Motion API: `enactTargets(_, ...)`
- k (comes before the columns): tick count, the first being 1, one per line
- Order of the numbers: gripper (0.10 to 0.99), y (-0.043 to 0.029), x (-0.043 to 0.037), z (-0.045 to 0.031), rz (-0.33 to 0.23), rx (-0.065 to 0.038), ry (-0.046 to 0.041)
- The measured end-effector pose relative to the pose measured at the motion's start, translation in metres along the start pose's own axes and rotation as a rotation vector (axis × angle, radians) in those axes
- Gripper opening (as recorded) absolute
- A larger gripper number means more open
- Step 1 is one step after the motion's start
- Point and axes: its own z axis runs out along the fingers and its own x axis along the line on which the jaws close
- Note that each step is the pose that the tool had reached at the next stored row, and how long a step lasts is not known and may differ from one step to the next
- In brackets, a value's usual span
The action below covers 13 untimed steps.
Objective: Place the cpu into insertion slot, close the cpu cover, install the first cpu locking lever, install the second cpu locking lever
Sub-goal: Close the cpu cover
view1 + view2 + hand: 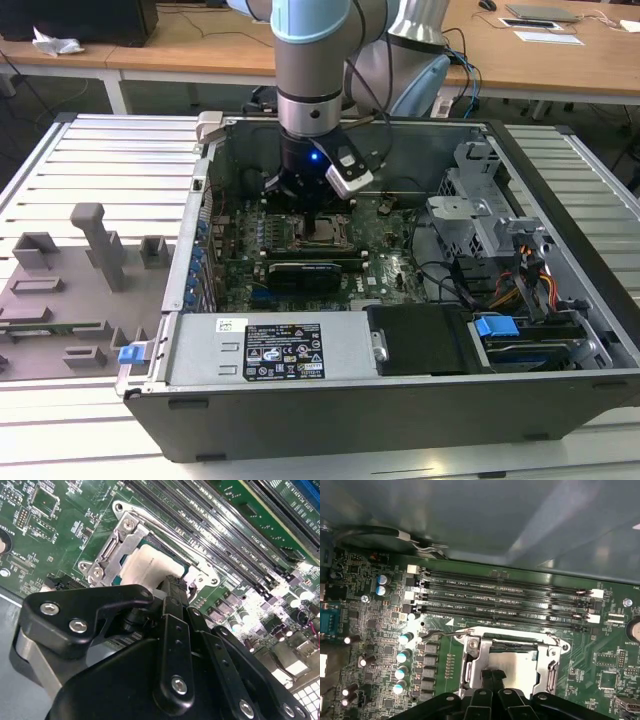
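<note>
Inside the open computer case, my gripper [318, 205] hangs just above the insertion slot [328, 232] on the green board. In both wrist views the cpu [147, 565] [517, 662] lies in the slot, its pale silver top showing through the cut-out of the cpu cover [117, 542] [472, 660], which lies flat around it. The gripper [493, 676] [175, 587] is shut, its black fingertips together at the cpu's near edge and holding nothing. A thin metal locking lever [170, 532] runs along one side of the cover. Another lever end [437, 633] sticks out at a corner.
Long memory slots [505, 600] [225, 525] run right beside the socket. Capacitors [402, 655] stand on its other side. A black expansion card [315, 270] lies in front of the socket, a drive cage [480, 200] at the exterior view's right, a grey fixture [90, 250] outside the case.
</note>
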Motion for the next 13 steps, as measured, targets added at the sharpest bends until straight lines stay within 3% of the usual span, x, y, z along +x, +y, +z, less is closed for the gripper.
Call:
enactTargets(3,0.106,0.0009,0.0011,0.0013,-0.002,-0.004,-0.0007)
enactTargets(13,0.106,0.0051,0.0051,0.0045,-0.003,-0.004,0.0)
